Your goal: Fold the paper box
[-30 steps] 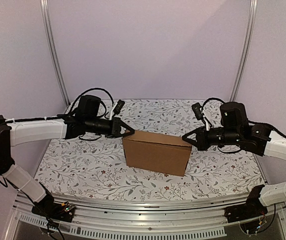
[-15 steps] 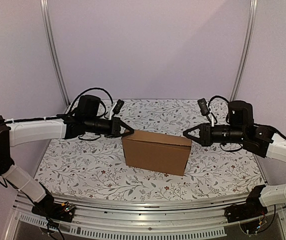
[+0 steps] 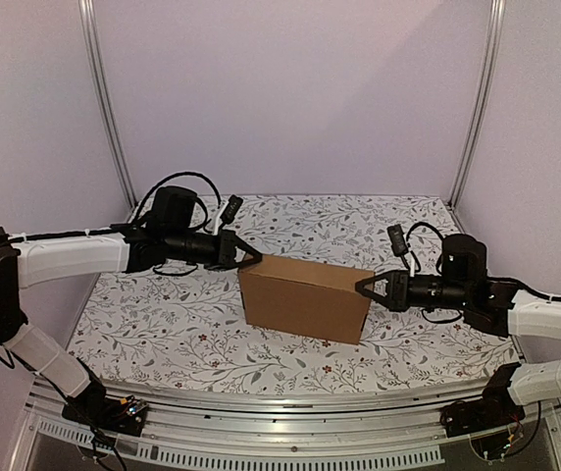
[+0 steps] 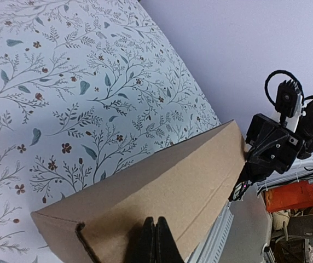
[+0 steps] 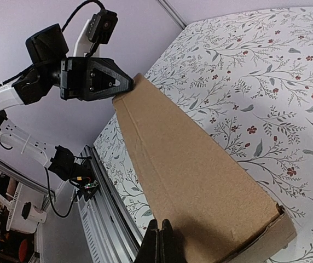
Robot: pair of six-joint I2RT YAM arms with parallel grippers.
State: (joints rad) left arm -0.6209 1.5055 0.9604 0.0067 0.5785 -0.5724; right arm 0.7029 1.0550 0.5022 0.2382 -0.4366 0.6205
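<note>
The paper box (image 3: 305, 297) is a closed plain brown cardboard box standing on the flowered table (image 3: 163, 324) in the middle. It also shows in the left wrist view (image 4: 162, 192) and in the right wrist view (image 5: 195, 175). My left gripper (image 3: 257, 257) is shut and empty, its tips against the box's upper left corner; the left wrist view shows the closed fingers (image 4: 155, 241) over the box's face. My right gripper (image 3: 361, 287) is shut and empty, its tips at the box's right end; the right wrist view shows its closed fingers (image 5: 160, 244).
Metal frame rails (image 3: 261, 407) run along the table's near edge. Upright posts (image 3: 104, 98) and purple walls stand at the back and sides. The left arm (image 5: 85, 71) shows in the right wrist view behind the box.
My right gripper has dropped from the box's upper right corner down to its right end. The left arm has hardly moved. The box has stayed in place.
</note>
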